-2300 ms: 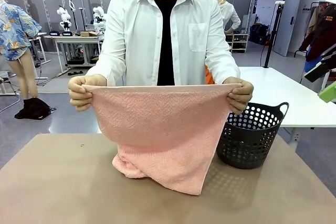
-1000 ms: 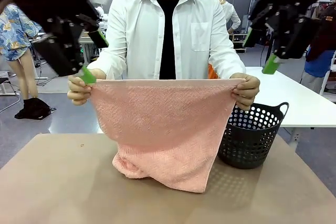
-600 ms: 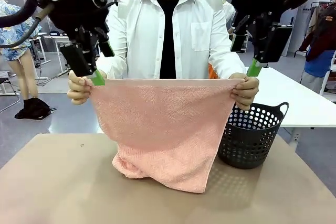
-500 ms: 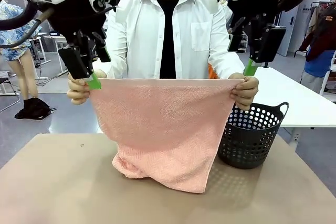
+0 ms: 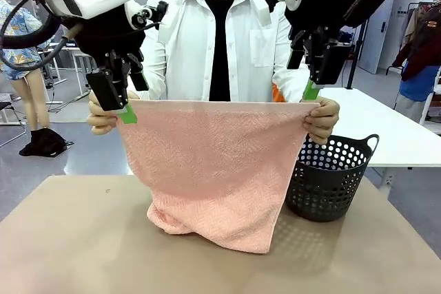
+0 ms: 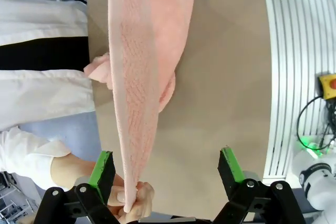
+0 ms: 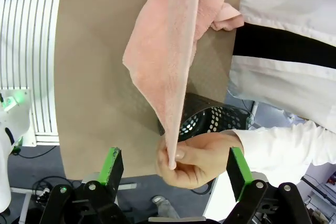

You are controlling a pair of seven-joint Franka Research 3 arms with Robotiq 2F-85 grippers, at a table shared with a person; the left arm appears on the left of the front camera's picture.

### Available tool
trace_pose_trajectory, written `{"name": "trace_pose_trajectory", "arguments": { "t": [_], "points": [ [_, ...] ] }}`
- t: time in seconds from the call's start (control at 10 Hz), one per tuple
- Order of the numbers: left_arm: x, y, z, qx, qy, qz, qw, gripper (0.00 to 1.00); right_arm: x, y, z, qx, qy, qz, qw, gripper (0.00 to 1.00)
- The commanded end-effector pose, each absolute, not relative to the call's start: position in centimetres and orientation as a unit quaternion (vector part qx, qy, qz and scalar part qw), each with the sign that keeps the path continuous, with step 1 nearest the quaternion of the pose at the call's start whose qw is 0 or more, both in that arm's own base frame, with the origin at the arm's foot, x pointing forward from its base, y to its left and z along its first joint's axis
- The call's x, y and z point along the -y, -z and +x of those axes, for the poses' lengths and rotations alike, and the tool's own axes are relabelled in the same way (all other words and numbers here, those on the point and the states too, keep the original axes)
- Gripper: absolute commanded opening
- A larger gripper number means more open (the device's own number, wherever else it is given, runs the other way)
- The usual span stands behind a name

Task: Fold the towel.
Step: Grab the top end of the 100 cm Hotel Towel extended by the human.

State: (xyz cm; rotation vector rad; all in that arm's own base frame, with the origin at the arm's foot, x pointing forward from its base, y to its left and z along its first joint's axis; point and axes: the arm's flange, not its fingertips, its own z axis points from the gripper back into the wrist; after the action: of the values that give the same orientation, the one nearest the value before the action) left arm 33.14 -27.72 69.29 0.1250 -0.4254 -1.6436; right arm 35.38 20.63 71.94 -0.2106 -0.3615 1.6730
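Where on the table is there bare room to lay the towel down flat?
The table is bare left of the towel and along the near edge. Crowded: the far right, where the basket stands close to the towel.

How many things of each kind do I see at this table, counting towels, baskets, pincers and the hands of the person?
Towel: 1
Basket: 1
Pincers: 2, left pincer and right pincer, both open
Person's hands: 2, one by the left pincer, one by the right pincer
Total: 6
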Motion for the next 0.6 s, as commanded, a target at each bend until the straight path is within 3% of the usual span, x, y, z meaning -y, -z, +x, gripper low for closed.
{"name": "trace_pose_trajectory", "arguments": {
  "t": [0.0, 0.5],
  "points": [
    [27.7, -69.6, 34.7, 0.203, 0.715, 0.059, 0.666, 1.00, -20.7, -71.4, 36.4, 0.170, -0.726, -0.100, 0.659, 1.00],
    [26.9, -68.5, 36.4, 0.185, 0.693, 0.047, 0.695, 1.00, -21.2, -69.2, 38.4, 0.168, -0.722, -0.095, 0.664, 1.00]
  ]
}}
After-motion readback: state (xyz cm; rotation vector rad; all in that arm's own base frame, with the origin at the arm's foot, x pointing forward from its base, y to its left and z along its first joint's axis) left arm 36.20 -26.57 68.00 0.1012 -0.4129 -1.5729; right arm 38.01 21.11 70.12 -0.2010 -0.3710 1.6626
